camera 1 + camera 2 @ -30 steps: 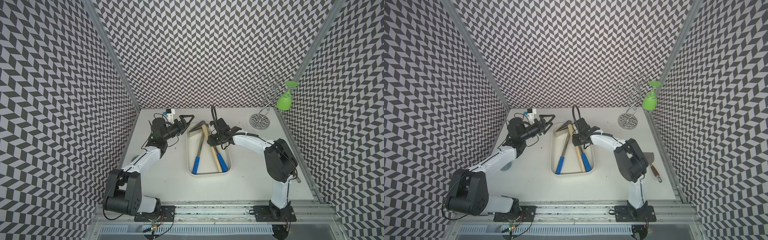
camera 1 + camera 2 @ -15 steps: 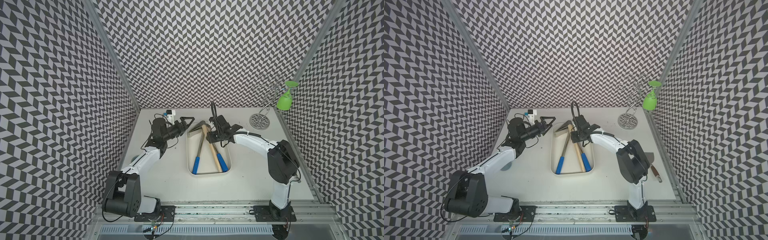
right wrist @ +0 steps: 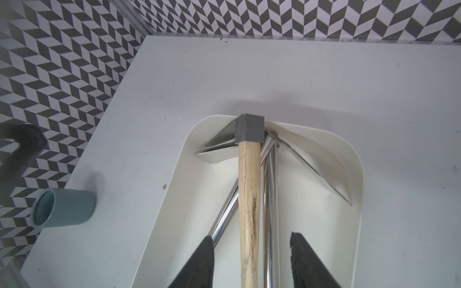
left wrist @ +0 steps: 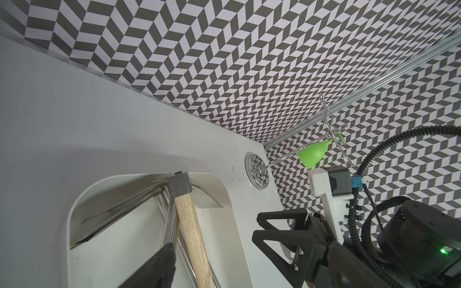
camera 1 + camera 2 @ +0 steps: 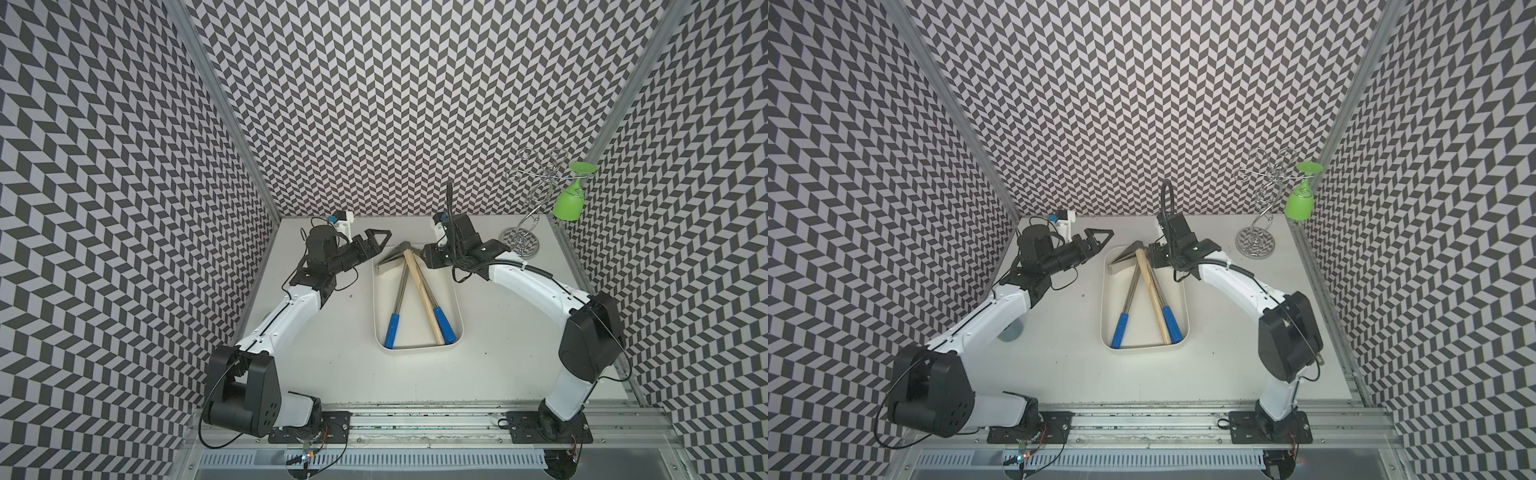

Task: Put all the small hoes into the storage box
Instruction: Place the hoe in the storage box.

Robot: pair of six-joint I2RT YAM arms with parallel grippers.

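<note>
The small hoe, with a pale wooden handle and a grey metal head, lies in the cream storage box across two chrome tools with blue grips. My right gripper hovers open over the handle near the head, with a gap on each side of the wood. My left gripper stands open just left of the box's far end, holding nothing. In the left wrist view both of its fingers show, at the bottom.
A chrome wire rack with a green glass hung upside down stands at the back right. A teal cup sits left of the box, partly under my left arm. Patterned walls close three sides.
My right gripper has risen. The hoe stays lying in the box. My left arm has barely shifted.
</note>
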